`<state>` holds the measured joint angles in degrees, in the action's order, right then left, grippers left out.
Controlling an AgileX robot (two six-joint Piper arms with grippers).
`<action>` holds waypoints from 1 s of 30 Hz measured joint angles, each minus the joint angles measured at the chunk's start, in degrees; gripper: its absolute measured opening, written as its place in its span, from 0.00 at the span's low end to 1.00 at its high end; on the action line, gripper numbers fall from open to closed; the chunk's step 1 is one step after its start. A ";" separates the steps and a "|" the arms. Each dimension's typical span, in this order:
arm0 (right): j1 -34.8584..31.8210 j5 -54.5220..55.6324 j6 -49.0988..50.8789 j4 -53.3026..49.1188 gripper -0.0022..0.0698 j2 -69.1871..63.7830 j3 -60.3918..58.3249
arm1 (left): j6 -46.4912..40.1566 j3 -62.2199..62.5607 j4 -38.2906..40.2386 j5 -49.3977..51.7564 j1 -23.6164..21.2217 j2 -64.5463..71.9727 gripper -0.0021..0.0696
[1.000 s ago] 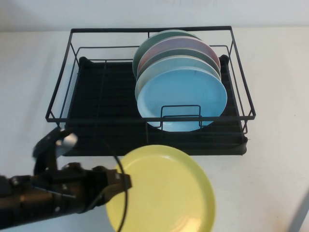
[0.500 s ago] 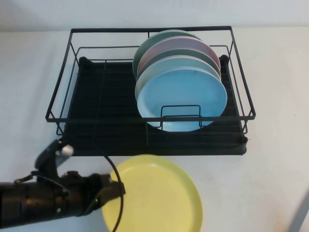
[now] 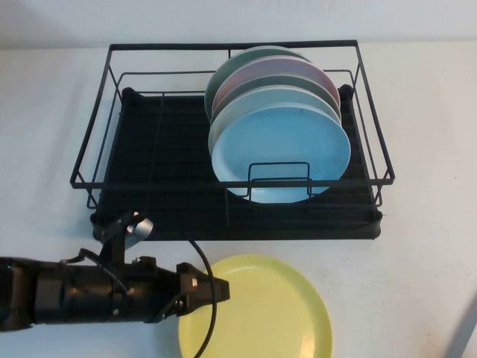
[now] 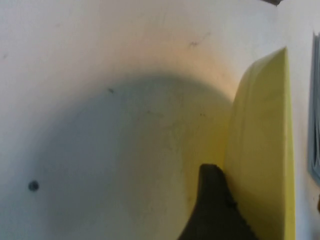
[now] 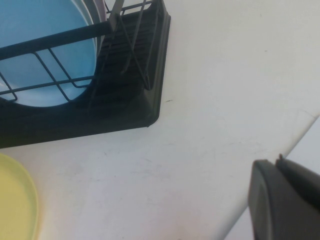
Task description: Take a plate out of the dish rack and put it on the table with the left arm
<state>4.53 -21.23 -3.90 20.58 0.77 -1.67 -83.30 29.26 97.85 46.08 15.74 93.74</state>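
High view first. What's the left arm (image 3: 82, 298) doing?
B: It's stretched low and nearly level over the table (image 3: 425, 261), on the near side of the dish rack (image 3: 149, 186). A black cable (image 3: 211, 317) loops off its front end.
A: Left gripper (image 3: 205, 289)?
B: It's at the far-left rim of the yellow plate (image 3: 268, 313), and the plate spreads out ahead of its tip. Can't tell whether it's clamped or let go.
A: Is the plate down?
B: It looks tilted, with its rim still raised off the table, out of the rack, just off the rack's front edge.
A: Left wrist view?
B: The plate's rim is seen edge-on, with a dark gripper part right against it.
A: Room to move?
B: Bare table behind and beside the gripper. The rack's left half has open slots. The blue plate (image 3: 283, 149) fronts the stack on its right.
A: Right gripper (image 5: 280, 200)?
B: It's over open table, apart from the rack's near-right corner. It's shut and empty.
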 joint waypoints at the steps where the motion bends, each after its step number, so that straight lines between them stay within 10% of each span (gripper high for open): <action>1: 0.00 0.00 0.00 0.00 0.00 0.00 0.00 | -0.36 0.16 0.00 0.09 0.00 0.00 0.57; 20: 0.00 0.00 0.00 0.00 0.00 0.00 0.00 | -2.14 2.48 -9.97 -0.53 -9.01 -2.51 0.61; 30: 0.00 0.00 0.00 0.00 0.00 0.00 0.00 | 3.34 2.48 -24.53 0.82 -12.65 -23.89 0.10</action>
<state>4.53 -21.23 -3.90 20.58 0.77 -1.67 -79.95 31.74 73.32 46.90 3.09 69.85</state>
